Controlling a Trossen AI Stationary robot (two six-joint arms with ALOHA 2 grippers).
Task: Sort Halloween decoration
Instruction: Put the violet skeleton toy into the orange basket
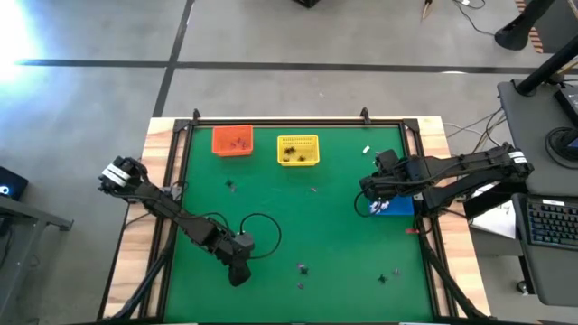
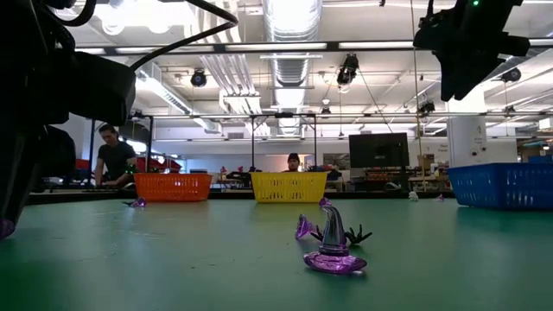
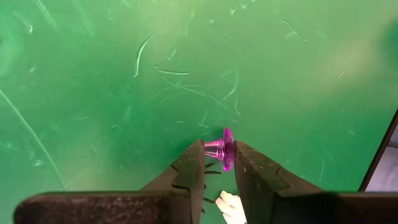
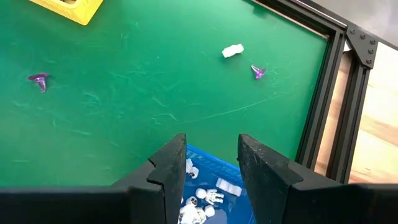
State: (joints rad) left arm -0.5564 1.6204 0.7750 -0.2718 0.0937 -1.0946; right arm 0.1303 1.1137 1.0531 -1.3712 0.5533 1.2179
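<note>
The left gripper [image 3: 219,163] hangs over a scratched green mat [image 3: 124,81]. A small purple hat [image 3: 221,148] sits between its two dark fingers [image 3: 189,171], brim on edge, touching or nearly touching both fingertips. A pale trinket [image 3: 230,206] lies on the mat between the fingers, nearer the wrist. A dark frame edge [image 3: 379,155] crosses one corner.

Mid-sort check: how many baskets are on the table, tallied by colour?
Orange basket: 1
Yellow basket: 1
Blue basket: 1
Total: 3
</note>
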